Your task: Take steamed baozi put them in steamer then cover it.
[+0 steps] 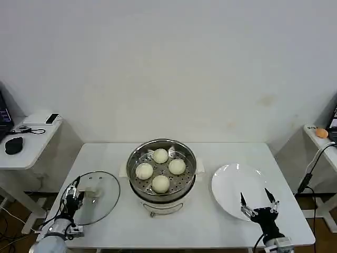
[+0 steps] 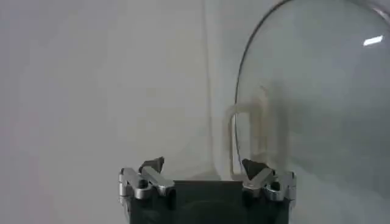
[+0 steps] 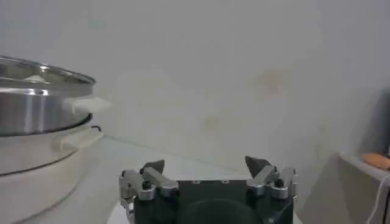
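Baozi [image 1: 160, 183], all four, sit on the perforated tray of the steamer [image 1: 161, 169] at the middle of the white table [image 1: 208, 224]. Glass cover [image 1: 95, 197] lies flat to its left, left gripper [image 1: 73, 196] just by its near rim, fingers apart. Right gripper [image 1: 258, 202] hovers spread over the bare plate [image 1: 231, 184].

Left wrist view: cover [image 2: 317, 103] close ahead, left gripper [image 2: 203, 168] wide open. That lid looks rigid, slick and breakable; take it by the pale bar handle [image 2: 247, 139].

Right wrist view: right gripper [image 3: 205, 165] open, steamer [image 3: 36, 115] off to one side, plain white wall behind.
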`<state>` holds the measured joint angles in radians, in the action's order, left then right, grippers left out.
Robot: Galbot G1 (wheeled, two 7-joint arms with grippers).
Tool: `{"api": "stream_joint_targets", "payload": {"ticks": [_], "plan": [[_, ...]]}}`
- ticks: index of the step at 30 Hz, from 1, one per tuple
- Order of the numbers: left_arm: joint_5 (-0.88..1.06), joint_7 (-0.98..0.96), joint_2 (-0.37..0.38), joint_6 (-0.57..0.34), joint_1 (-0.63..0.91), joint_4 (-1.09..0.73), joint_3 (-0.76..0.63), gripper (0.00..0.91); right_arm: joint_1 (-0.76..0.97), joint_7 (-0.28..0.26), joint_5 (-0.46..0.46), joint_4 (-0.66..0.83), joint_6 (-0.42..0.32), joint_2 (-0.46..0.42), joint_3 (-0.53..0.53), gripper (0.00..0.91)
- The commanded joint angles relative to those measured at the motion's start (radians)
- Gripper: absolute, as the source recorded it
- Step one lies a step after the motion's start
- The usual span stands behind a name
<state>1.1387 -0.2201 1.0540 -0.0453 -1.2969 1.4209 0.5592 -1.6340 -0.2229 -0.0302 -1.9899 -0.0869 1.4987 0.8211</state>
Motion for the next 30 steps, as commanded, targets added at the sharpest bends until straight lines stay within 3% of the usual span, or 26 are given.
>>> {"api": "stream_joint_targets", "payload": {"ticks": [1,6,7,8,9,23,30], "plan": [[0.000,0.011,-0.001,-0.001,0.073,-0.050,-0.028,0.907,-0.006,-0.001,-0.006,0.006,-0.003,0.016,-0.002,0.907],[0.001,0.009,0.005,-0.013,0.098,-0.083,-0.037,0.887,-0.007,0.000,-0.007,0.004,-0.002,0.018,0.000,0.907],[0.001,0.006,0.005,-0.018,0.100,-0.087,-0.037,0.746,-0.008,0.000,-0.007,0.003,-0.002,0.018,0.001,0.907],[0.002,0.004,0.007,-0.020,0.102,-0.089,-0.036,0.252,-0.009,-0.001,-0.006,0.002,-0.002,0.018,0.001,0.907],[0.001,0.000,0.009,-0.023,0.102,-0.092,-0.034,0.000,-0.010,-0.001,-0.007,0.000,-0.002,0.019,0.001,0.907],[0.011,-0.031,0.015,-0.051,0.075,-0.077,-0.006,0.000,-0.012,-0.001,-0.017,-0.003,-0.002,0.025,-0.017,0.907],[0.006,-0.056,0.004,-0.041,0.018,0.027,0.031,0.000,-0.015,-0.001,-0.019,-0.009,-0.002,0.024,-0.024,0.907]]}}
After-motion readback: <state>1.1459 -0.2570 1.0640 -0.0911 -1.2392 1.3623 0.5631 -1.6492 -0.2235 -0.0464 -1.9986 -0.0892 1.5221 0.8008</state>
